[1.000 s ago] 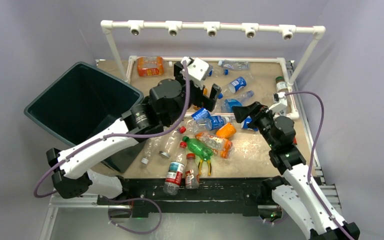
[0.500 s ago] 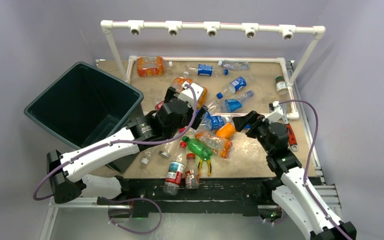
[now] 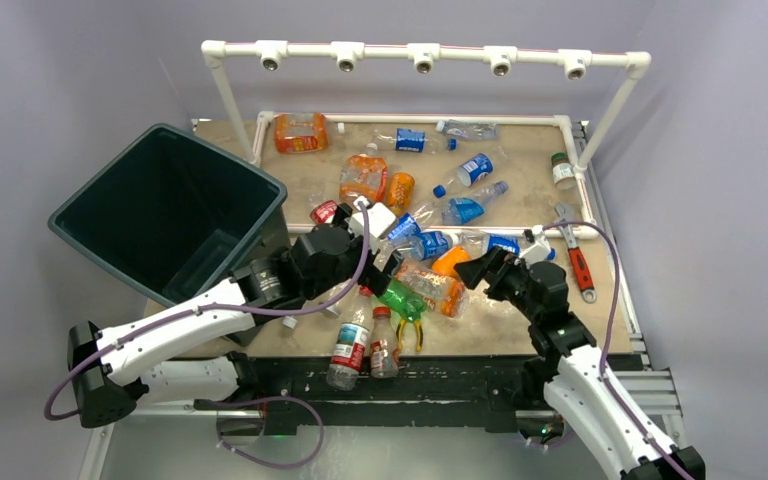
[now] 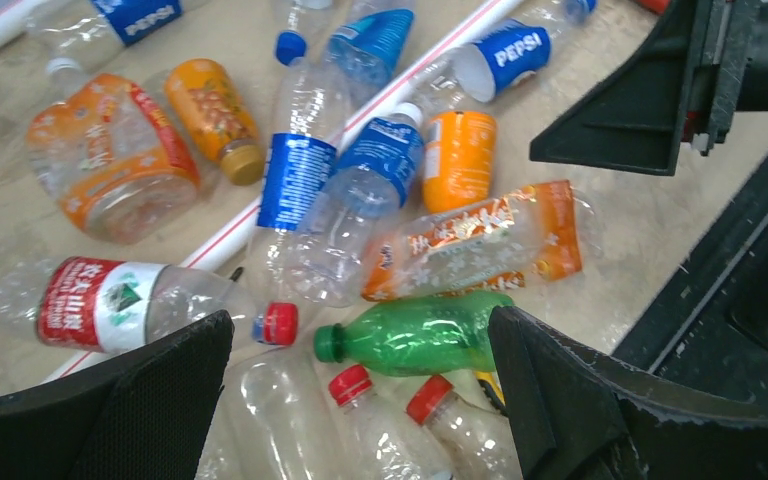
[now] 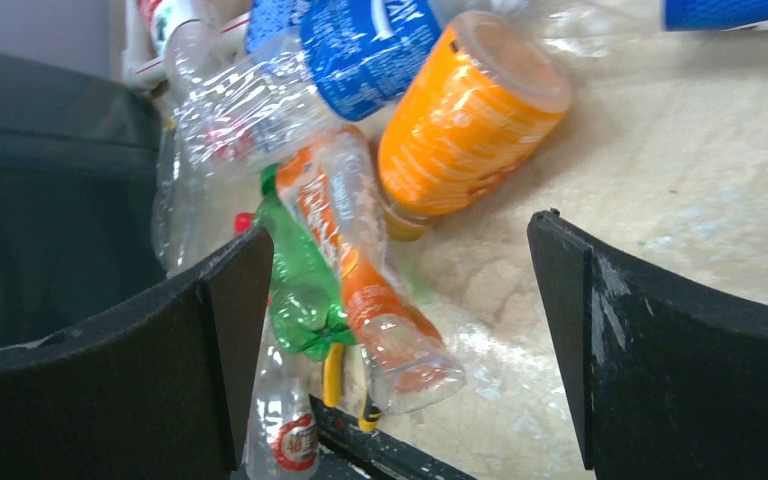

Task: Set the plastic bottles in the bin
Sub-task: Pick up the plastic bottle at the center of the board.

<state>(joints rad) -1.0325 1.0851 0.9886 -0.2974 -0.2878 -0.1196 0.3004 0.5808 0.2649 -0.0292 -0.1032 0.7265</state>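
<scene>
Above the near edge of the table (image 3: 505, 300), left claw (image 4: 360, 330) and right claw (image 5: 400, 250) are held wide open, empty, over overlapping plastic bottles (image 3: 430, 288); the bin (image 3: 190, 190) stands at left. A neighbouring bottle could be pinched too, or knocked off the edge.

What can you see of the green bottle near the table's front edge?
The green bottle is translucent green plastic with a green cap. No label shows, and it looks uncrushed. It lies on its side on the table, in the front pile. The orange-labelled clear bottle lies along it, seemingly touching. Its base end overlaps the yellow-handled pliers. Nothing grips it.
</scene>
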